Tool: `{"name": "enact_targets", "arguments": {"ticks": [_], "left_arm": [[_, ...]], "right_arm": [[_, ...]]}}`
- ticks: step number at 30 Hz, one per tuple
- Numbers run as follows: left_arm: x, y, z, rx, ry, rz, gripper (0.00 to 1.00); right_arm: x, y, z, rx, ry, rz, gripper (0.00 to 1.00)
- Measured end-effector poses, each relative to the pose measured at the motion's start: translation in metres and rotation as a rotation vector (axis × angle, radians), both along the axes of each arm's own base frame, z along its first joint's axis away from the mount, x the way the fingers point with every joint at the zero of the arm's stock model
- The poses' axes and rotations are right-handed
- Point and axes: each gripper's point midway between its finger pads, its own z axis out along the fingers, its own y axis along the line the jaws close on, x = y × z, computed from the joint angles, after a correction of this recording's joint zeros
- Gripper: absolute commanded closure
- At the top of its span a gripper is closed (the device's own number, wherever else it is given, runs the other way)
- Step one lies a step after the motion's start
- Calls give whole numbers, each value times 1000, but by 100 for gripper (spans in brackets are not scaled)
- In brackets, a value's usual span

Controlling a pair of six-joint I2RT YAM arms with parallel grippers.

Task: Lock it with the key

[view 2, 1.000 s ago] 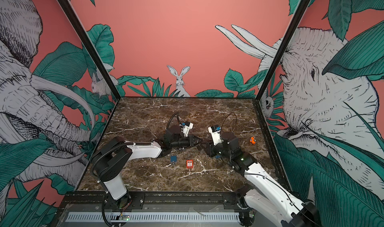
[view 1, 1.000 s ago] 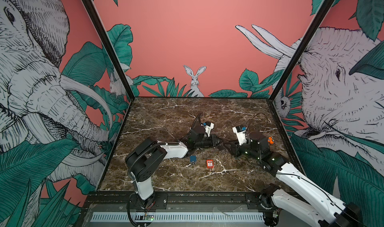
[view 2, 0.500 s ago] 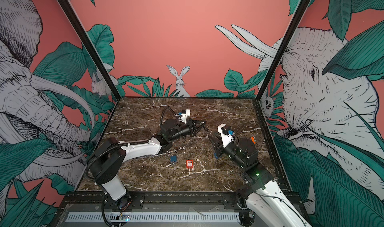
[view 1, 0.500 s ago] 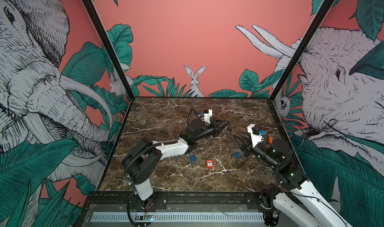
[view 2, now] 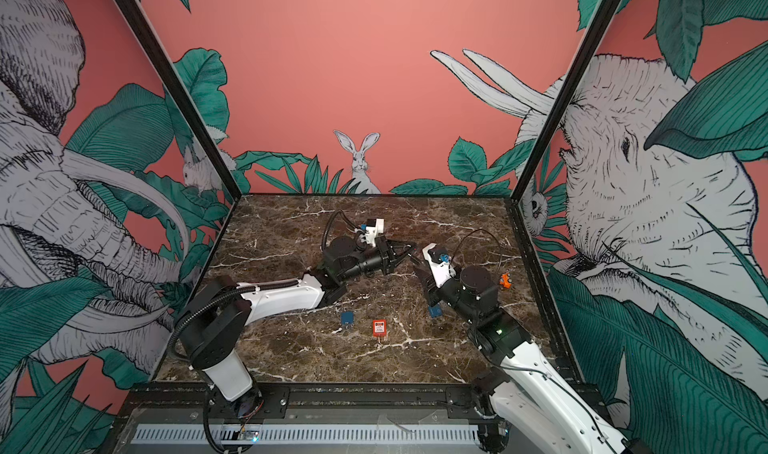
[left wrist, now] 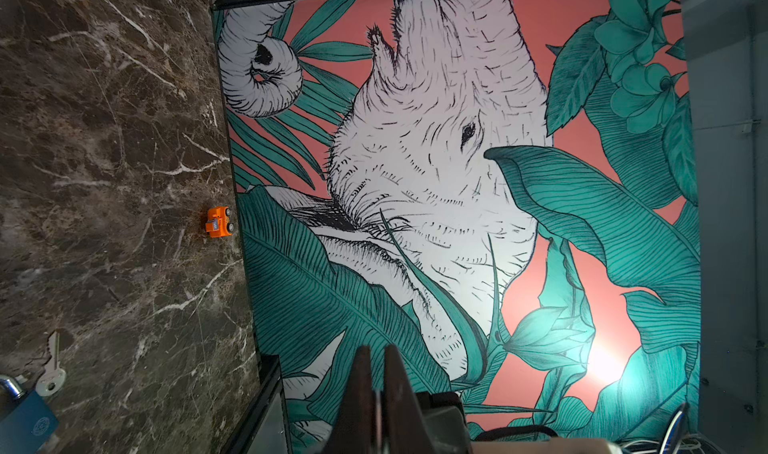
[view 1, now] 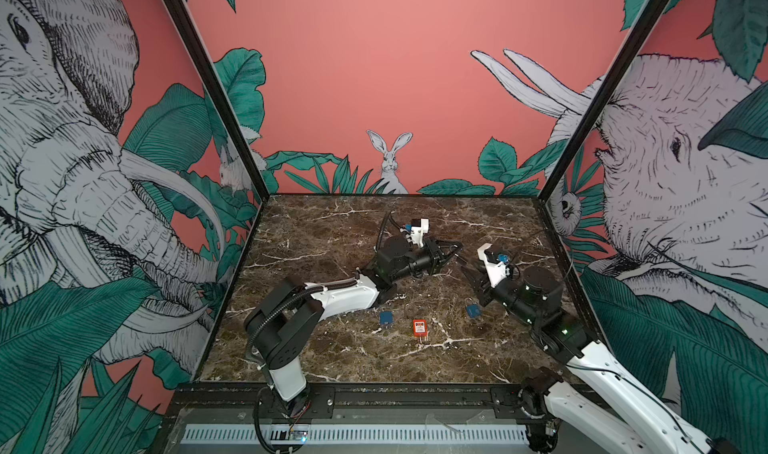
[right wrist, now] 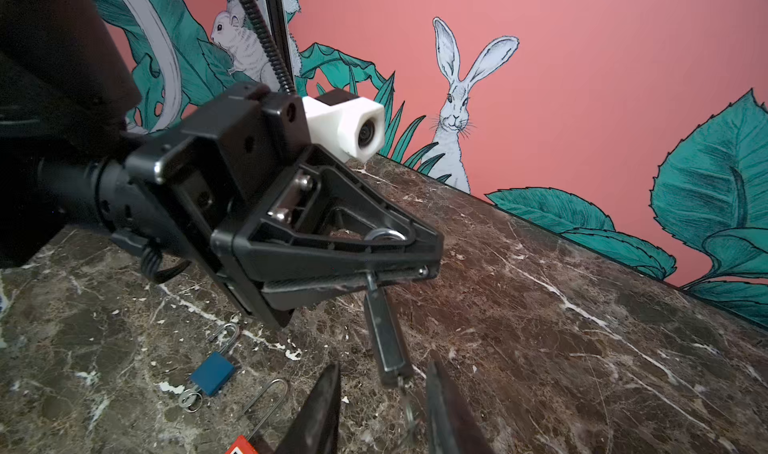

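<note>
My left gripper (right wrist: pixel 428 269) hangs above the marble and is shut on the shackle of a dark padlock (right wrist: pixel 384 339), which dangles below it. A thin metal piece (right wrist: pixel 406 404) hangs from the lock's lower end, too blurred to identify. My right gripper (right wrist: pixel 382 360) is open, and the lock's lower end sits between its fingers (right wrist: pixel 322 406) without touching them. In both top views the two grippers (view 1: pixel 455 249) (view 1: pixel 468 271) nearly meet mid-table. A loose silver key (left wrist: pixel 52 366) lies on the marble by a blue padlock (left wrist: pixel 25 418). The left fingers (left wrist: pixel 362 385) are pressed together.
On the marble lie a blue padlock (view 1: pixel 386 318) with keys on a ring (right wrist: pixel 189 400), a red padlock (view 1: pixel 419 328) with a long shackle and another blue padlock (view 1: pixel 471 309) under the right arm. An orange toy car (view 2: pixel 504 280) sits by the right wall.
Both grippers left their low meeting point mid-table. The left one rose toward the back with the dark padlock, the right arm pulled back rightward, uncovering a blue padlock. The right gripper moved in toward the left one in the last half second.
</note>
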Motion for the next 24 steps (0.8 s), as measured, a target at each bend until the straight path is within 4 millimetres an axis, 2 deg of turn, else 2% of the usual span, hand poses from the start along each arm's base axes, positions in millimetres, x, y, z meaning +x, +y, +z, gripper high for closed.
{"name": "enact_targets", "arguments": {"ticks": [10,16,20,22,24], "left_arm": [[-6,-4,2,-2,-7,-28,100],[-7,-4,3,-3,-8,-30,100],[-7,-4,3,-2,-9,-31,100],[-8,-5,4,-4,-11,-36,100],[-9,-5,6,-7,-14,-41,100]], "right_arm": [[6,3,3,11,-18,-2,75],[9,7,-2,9,0,7,80],[8,7,-2,11,2,11,86],[6,8,0,18,1,17,100],[5,8,2,26,-1,18,100]]}}
